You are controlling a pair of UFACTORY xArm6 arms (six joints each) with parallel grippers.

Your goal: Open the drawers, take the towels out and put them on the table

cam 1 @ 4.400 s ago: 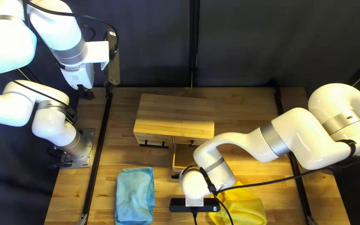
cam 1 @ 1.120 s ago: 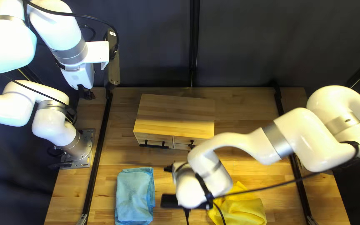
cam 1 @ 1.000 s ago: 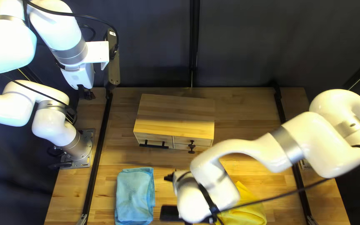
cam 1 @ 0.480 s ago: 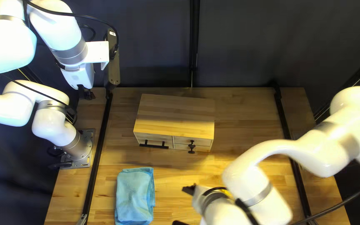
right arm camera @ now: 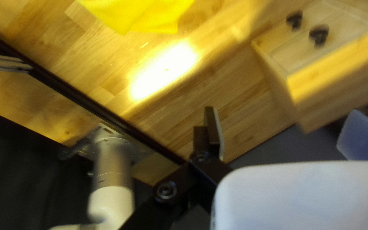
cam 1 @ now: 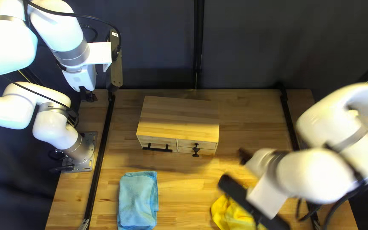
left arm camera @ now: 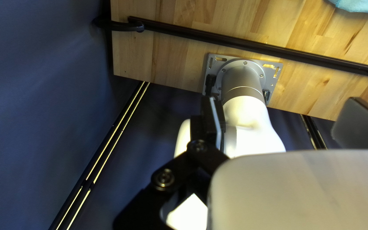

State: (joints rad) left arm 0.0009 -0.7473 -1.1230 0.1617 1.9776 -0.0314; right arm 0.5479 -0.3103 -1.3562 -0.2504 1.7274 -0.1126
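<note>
Got the left arm [cam 1: 18,105] folded up high over its own base, left gripper [cam 1: 87,95] hanging down, jaws wide apart; got the right arm [cam 1: 324,127] bent low at the right of the top left view, right gripper [cam 1: 242,155] aimed left, jaws wide too

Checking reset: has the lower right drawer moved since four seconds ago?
Yes. The drawer slid back, away from the near edge, into the chest; it is now flush with its front.

Table [cam 1: 251,108]: chest [cam 1: 179,119], blue towel [cam 1: 137,199], yellow towel [cam 1: 225,215]
</note>
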